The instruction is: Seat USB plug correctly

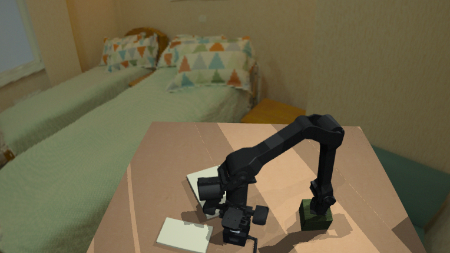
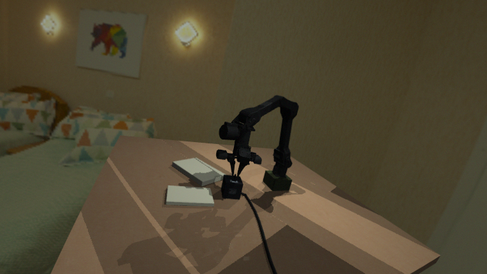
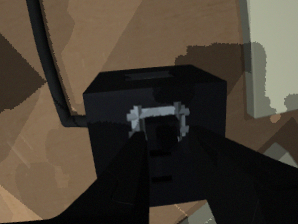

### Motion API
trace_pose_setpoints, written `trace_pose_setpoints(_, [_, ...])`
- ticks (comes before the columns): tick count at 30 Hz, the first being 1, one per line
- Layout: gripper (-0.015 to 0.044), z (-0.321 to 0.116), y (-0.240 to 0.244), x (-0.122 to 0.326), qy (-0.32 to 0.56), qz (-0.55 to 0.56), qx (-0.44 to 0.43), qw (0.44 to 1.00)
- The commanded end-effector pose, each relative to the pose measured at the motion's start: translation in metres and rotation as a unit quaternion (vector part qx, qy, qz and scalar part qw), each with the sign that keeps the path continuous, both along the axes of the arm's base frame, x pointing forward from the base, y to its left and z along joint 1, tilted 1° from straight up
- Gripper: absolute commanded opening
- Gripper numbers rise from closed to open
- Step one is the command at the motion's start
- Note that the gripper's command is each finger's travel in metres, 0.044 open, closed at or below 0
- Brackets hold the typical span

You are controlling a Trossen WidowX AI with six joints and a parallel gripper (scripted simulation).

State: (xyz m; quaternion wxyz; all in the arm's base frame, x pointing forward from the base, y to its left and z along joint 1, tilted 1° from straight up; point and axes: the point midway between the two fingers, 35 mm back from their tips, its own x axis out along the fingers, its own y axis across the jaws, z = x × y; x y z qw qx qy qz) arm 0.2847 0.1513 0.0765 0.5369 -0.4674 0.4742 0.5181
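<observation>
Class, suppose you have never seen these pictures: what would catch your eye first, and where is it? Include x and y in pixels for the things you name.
The black robot arm (image 1: 278, 141) (image 2: 264, 110) stands out first, arching over the table from its dark green base block (image 1: 316, 222) (image 2: 277, 183). Its gripper points down at a black cube (image 1: 235, 237) (image 2: 232, 188) (image 3: 200, 97). Two pale slabs (image 1: 184, 233) (image 2: 188, 195) (image 3: 272, 55) lie near the cube.
</observation>
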Motion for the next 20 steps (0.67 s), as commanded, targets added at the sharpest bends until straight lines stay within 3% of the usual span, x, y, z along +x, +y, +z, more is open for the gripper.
trace_pose_setpoints(1, [0.0095, 0.000, 0.000, 0.000, 0.000, 0.000, 0.000, 1.000])
trace_pose_setpoints(20, [0.0095, 0.011, 0.000, 0.000, 0.000, 0.000, 0.000, 1.000])
